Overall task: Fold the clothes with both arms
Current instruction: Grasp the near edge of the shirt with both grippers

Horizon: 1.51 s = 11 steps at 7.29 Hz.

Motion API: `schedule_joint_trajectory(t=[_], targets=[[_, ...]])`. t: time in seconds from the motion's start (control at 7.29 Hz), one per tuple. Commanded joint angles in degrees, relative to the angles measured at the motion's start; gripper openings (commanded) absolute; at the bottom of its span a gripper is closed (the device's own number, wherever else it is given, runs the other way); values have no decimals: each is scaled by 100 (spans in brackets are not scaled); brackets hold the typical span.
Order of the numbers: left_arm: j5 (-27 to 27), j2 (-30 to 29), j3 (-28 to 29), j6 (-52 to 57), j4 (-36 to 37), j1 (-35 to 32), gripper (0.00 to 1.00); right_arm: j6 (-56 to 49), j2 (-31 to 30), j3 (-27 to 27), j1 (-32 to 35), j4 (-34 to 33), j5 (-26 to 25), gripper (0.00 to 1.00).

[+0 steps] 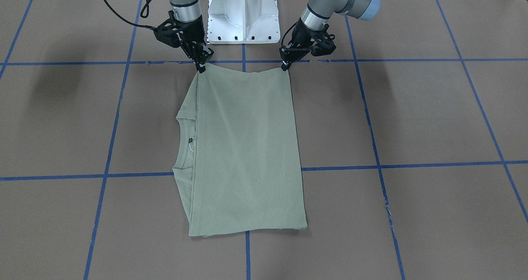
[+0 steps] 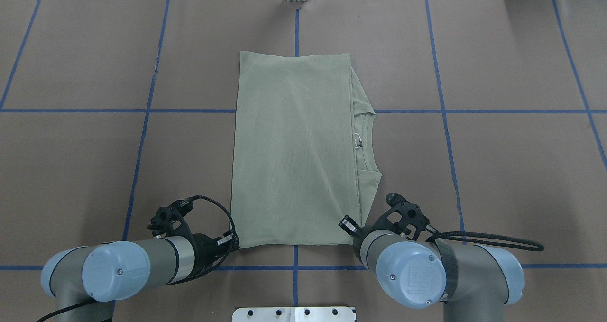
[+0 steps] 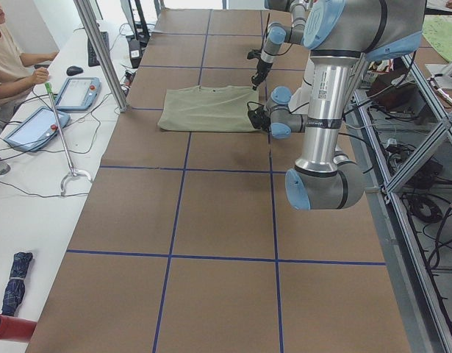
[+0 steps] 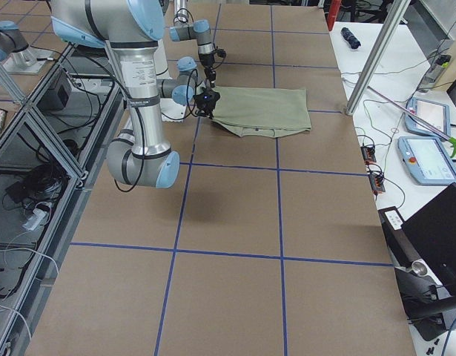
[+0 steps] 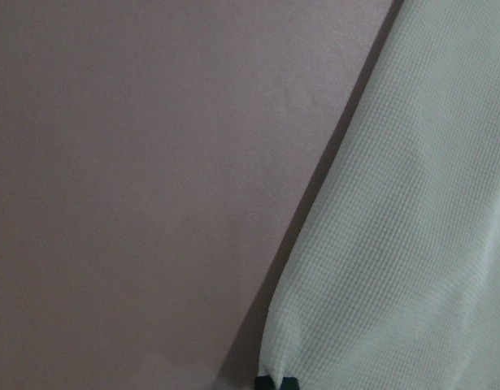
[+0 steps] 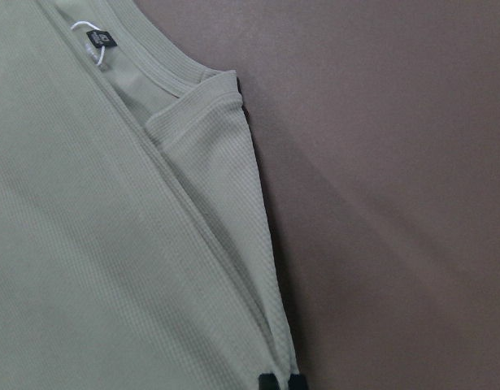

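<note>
The sage-green shirt (image 1: 247,148) (image 2: 294,146) lies folded into a long rectangle on the brown table, its neck opening and black label (image 1: 190,140) (image 2: 359,144) showing at one long side. My left gripper (image 1: 284,67) (image 2: 235,243) is shut on the shirt's corner nearest the robot; the left wrist view shows its fingertips (image 5: 274,382) pinching the cloth edge (image 5: 412,244). My right gripper (image 1: 201,67) (image 6: 280,380) pinches the other near corner, by the folded shoulder (image 6: 209,122). In the overhead view the right arm hides its fingertips. That near edge sags slightly between the two grippers.
The white pedestal (image 1: 243,16) (image 2: 294,314) stands just behind the grippers. Blue tape lines (image 1: 371,131) grid the brown table. A person (image 3: 9,59) sits at a side bench with tablets (image 3: 79,92) beyond a metal post (image 3: 101,51). More tablets (image 4: 428,159) lie on the other side.
</note>
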Motion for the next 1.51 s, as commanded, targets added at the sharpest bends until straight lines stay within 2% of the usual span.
schedule_joint_trajectory(t=[0.0, 0.14, 0.55, 0.82, 0.96, 1.1, 1.37], targets=[[6, 66, -432, -7, 87, 57, 0, 9, -14, 149, -35, -4, 7, 0], [15, 144, -782, -25, 366, 266, 0, 17, -66, 307, -209, -4, -2, 0], [41, 154, -1688, -621, 1245, 768, 0, 202, -637, 1247, -606, 14, 7, 0], [15, 41, -1972, -562, 1424, 613, 0, 185, -577, 1504, -337, 14, -2, 0], [-3, -195, -1851, -283, 1476, 89, 0, 106, -542, 1391, 31, 5, 7, 0], [-55, -746, -1658, 616, 1868, -612, 0, -182, -437, 1199, 548, 40, 129, 0], [-327, -1163, -789, 1281, 1890, -1511, 0, -711, 526, 34, 1463, 40, 716, 0]])
